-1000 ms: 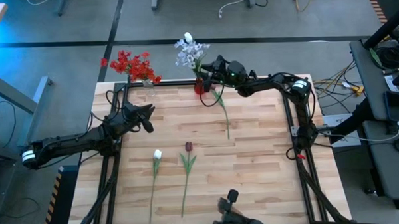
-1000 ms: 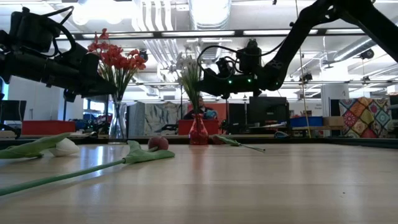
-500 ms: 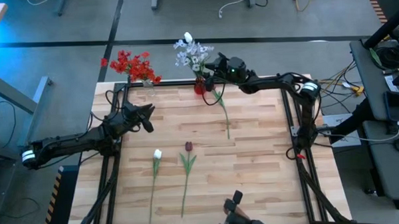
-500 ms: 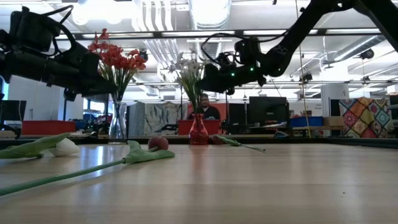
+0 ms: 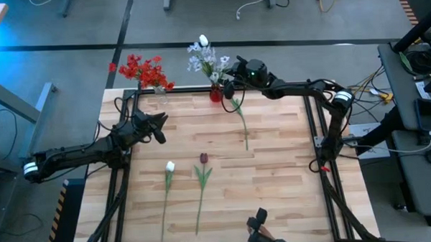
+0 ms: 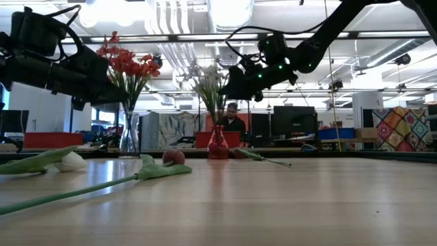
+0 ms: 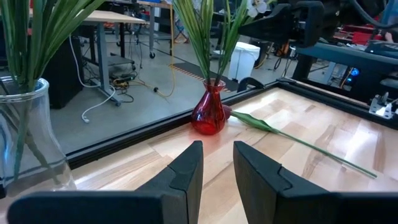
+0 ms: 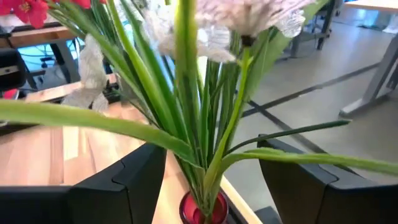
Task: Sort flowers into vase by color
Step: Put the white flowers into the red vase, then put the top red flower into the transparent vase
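Right gripper (image 5: 233, 68) is up at the far table edge, right over the small red vase (image 5: 215, 95); fingers spread wide, nothing clamped between them, and the right wrist view shows the white sprays (image 8: 236, 18) and green stems standing in the gap between the fingers. Vase mouth sits just below and in front of it.

Just on the near side of that gripper a loose stem (image 5: 241, 119) lies flat on the table (image 5: 282, 169). Its head end touches or nearly touches the red vase base; it's dark red. Long axis runs from the vase toward the near edge, slightly angled. Right arm is clearly the nearer one to it.

Left gripper (image 5: 160, 124) waits over the left half of the table, fingers parted with a narrow gap, empty. Clear vase (image 5: 159, 89) with red flowers (image 5: 143, 69) stands beyond it at the far edge. White bud (image 5: 170, 166) and dark tulip (image 5: 203, 159) lie side by side nearer the front edge, stems parallel and pointing at the front edge; left arm is nearer to both.

Count: 2 vases, 3 flowers loose on the table, 1 red bunch, 1 white/pale bunch. My guess is the stem by the red vase goes next, reached by dropping down and pulling back toward the near edge.
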Controlling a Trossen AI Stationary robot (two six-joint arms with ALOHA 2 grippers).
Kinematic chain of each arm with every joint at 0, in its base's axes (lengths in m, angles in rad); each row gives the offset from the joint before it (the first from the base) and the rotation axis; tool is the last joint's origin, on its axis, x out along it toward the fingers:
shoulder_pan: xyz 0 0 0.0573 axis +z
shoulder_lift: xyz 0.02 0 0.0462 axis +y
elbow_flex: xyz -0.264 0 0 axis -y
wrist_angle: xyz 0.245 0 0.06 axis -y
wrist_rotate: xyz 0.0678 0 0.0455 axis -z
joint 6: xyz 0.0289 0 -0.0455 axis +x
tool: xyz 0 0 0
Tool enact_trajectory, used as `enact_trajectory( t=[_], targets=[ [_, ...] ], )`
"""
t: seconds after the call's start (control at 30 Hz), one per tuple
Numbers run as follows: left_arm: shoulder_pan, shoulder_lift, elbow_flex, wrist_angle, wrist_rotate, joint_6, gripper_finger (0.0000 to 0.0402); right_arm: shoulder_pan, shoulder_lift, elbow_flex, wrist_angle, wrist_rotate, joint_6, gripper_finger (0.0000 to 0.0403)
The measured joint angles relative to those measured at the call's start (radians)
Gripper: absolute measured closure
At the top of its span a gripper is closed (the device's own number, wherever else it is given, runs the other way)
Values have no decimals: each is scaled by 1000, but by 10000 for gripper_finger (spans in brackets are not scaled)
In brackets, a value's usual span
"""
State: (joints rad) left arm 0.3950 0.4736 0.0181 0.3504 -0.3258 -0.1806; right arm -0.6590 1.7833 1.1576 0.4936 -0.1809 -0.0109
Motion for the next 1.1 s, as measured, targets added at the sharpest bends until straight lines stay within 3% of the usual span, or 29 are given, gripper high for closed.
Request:
enact_trajectory(
  t=[0.77,1.1],
  targets=[
    [0,0,1,0,4,14,327,0,-205,0,-394,54,-40,127],
    [0,0,1,0,4,14,327,0,-372,0,-688,56,-42,134]
  ],
)
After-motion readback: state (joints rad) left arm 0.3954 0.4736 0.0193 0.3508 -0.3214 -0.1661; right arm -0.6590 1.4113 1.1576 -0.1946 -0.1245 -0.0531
